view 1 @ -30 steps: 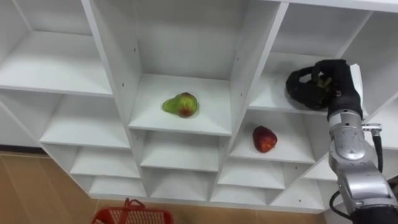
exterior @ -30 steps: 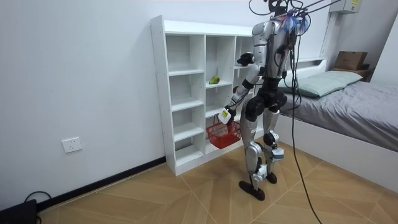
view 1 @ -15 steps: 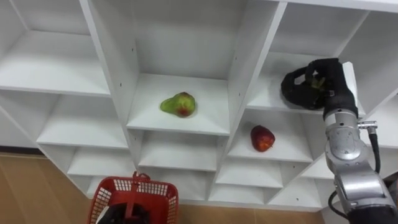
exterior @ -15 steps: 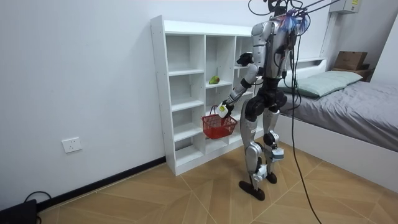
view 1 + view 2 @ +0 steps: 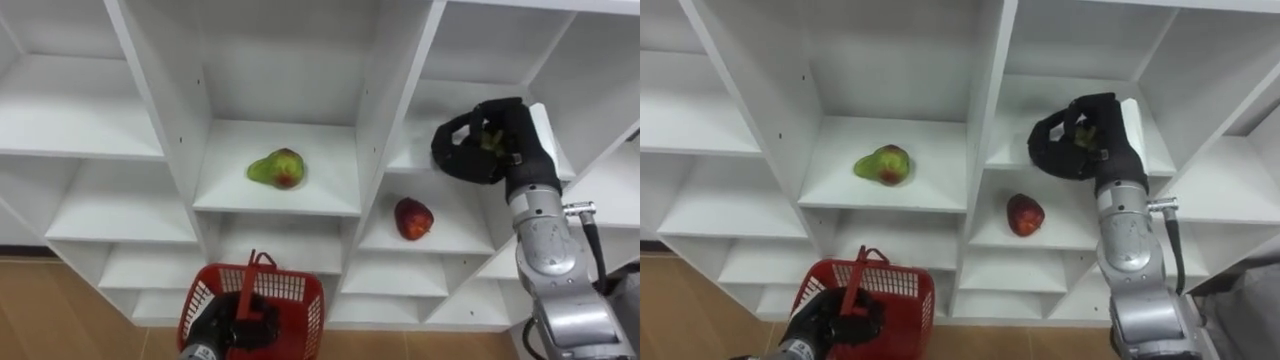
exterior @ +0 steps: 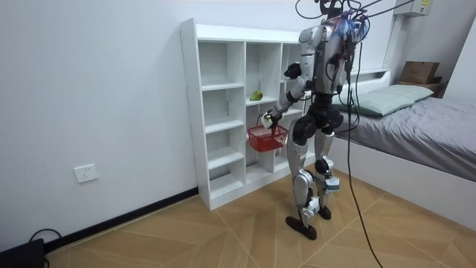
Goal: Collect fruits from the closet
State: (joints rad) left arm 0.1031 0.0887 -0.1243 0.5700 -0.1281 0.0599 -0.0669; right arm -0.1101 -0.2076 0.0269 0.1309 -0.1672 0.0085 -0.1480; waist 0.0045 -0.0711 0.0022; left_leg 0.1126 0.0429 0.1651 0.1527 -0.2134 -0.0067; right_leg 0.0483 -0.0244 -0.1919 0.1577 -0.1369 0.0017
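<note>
Progress: we judge the collecting to be at an early stage. One fruit is being gripped, two lie untouched on the shelves of the closet, and what we see of the basket's inside holds no fruit.
Left hand: low in the eye views, fingers wrapped round the red handle, it holds the basket up in front of the lower shelves.
Basket: red plastic with slotted sides, hanging below the middle column. The hand and handle hide part of its floor.
Pear: green with a red blush, lying on its side in the middle column's compartment, above the basket and apart from both hands.
Red apple: in the right column, one shelf lower than the pear, untouched.
Right hand: reached into the compartment above the apple, fingers curled round a green fruit. Little of that fruit shows between them.
Left to do: in our judgement, bring the gripped fruit to the basket, then fetch the pear and the apple.
</note>
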